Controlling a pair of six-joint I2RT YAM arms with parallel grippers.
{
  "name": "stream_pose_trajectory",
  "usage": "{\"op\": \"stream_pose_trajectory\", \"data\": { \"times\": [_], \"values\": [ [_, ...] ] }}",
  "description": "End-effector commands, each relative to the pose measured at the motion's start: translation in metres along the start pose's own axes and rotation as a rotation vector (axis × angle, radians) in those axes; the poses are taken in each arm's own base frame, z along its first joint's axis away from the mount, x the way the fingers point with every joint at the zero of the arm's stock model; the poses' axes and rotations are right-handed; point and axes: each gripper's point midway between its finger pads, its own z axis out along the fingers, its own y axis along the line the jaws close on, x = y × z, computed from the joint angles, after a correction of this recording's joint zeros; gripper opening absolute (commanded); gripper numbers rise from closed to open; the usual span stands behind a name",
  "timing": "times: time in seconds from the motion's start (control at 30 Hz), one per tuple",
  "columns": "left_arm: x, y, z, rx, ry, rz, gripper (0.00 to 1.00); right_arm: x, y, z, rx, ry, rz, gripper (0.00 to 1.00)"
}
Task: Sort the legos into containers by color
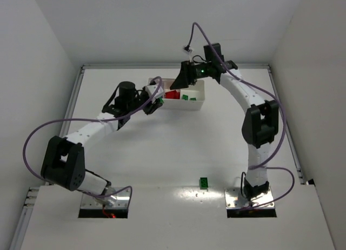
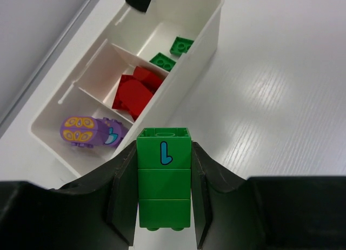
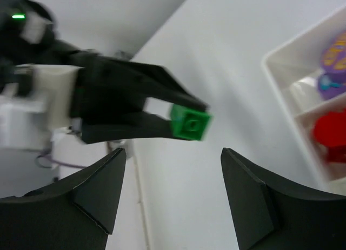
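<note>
My left gripper (image 2: pixel 163 207) is shut on a tall green lego stack (image 2: pixel 164 177) marked with a blue L, held just short of the white tray (image 2: pixel 208 34). It also shows in the top view (image 1: pixel 157 103) and the right wrist view (image 3: pixel 189 122). The tray's near compartment holds purple legos (image 2: pixel 89 132), the middle one red legos (image 2: pixel 136 92), the far one green legos (image 2: pixel 173 53). My right gripper (image 3: pixel 173 190) is open and empty, above the tray's far side (image 1: pixel 181 80). One green lego (image 1: pixel 204 182) lies on the table near the arm bases.
The tray (image 1: pixel 201 101) stands at the back of the white table, close to the rear wall. Purple cables loop round both arms. The side walls close in the table left and right.
</note>
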Motion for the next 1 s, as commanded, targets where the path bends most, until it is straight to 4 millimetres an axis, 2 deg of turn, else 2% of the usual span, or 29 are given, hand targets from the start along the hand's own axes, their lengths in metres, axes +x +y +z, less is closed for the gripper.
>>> {"op": "stream_pose_trajectory", "data": {
  "times": [0.0,0.07,0.17,0.23,0.3,0.47,0.57,0.6,0.73,0.97],
  "values": [
    [-0.033,0.014,0.006,-0.009,-0.098,0.047,0.0,-0.001,0.047,-0.005,-0.199,-0.008,0.08,0.71],
    [-0.036,0.016,0.008,-0.013,-0.106,0.053,0.0,-0.002,0.051,-0.007,-0.199,-0.008,0.08,0.71],
    [-0.044,0.02,0.008,-0.021,-0.123,0.064,0.0,0.011,0.046,-0.003,-0.208,0.013,0.198,0.76],
    [-0.057,0.018,0.006,-0.016,-0.154,0.073,0.0,0.015,0.041,0.002,-0.223,0.007,0.246,0.77],
    [-0.065,0.019,0.002,-0.025,-0.174,0.086,0.0,0.017,0.043,0.002,-0.238,0.015,0.281,0.77],
    [-0.078,0.006,-0.003,-0.008,-0.203,0.105,0.0,0.013,0.033,0.007,-0.218,0.007,0.282,0.79],
    [-0.08,0.006,-0.006,-0.009,-0.204,0.106,0.0,0.009,0.026,0.012,-0.213,-0.006,0.3,0.79],
    [-0.076,-0.002,-0.004,0.015,-0.196,0.1,0.0,0.004,0.029,0.011,-0.216,-0.013,0.308,0.79],
    [-0.081,-0.006,-0.005,0.021,-0.206,0.098,0.0,-0.004,0.033,0.015,-0.234,-0.013,0.282,0.79],
    [-0.088,-0.013,-0.005,0.035,-0.219,0.116,0.0,0.002,0.04,0.026,-0.261,0.009,0.268,0.79]
  ]
}}
